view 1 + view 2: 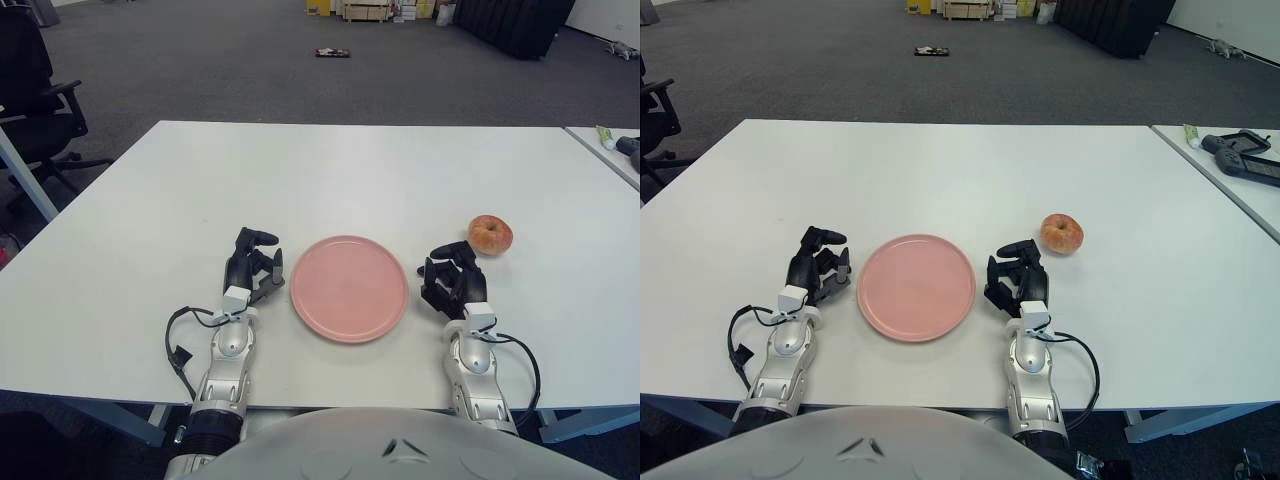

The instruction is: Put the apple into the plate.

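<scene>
The left hand point(254, 268) shows just left of the pink plate point(349, 288), fingers loosely curled, holding nothing. Right of the plate, the right hand point(452, 277) likewise holds nothing. The apple point(491, 235) sits on the white table point(330, 170) just beyond it.

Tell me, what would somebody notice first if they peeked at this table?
Probably the big pink plate in the middle near the front of the white table, with nothing on it. Then the reddish apple sitting further right, just beyond the robot's right hand. The left hand shows left of the plate.
</scene>
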